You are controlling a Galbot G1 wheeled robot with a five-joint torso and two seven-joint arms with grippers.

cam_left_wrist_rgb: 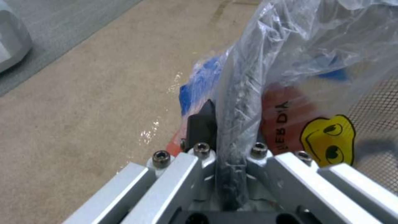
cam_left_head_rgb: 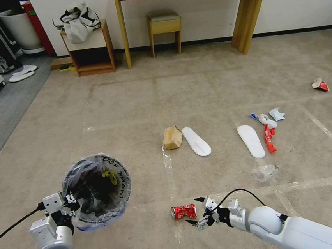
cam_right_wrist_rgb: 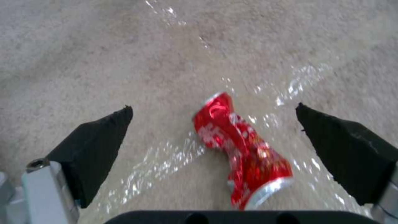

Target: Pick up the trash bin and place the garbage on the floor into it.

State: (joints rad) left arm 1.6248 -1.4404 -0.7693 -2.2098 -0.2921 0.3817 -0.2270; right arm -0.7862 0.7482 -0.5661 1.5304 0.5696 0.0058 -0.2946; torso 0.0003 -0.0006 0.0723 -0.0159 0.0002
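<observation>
While the left tool clamps the bin rim, the right tool gapes beside the can. Closing off-centre could squirt the can away.

Glossy white arms, black cables, silver screwed brackets, black wedge fingertips

Can lies right of bin (slippers beyond).

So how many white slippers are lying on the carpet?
2. One slipper lies beside the brown paper bag; the other slipper lies next to the red wrapper. A similar white pair sits far off on the grey floor.
</observation>
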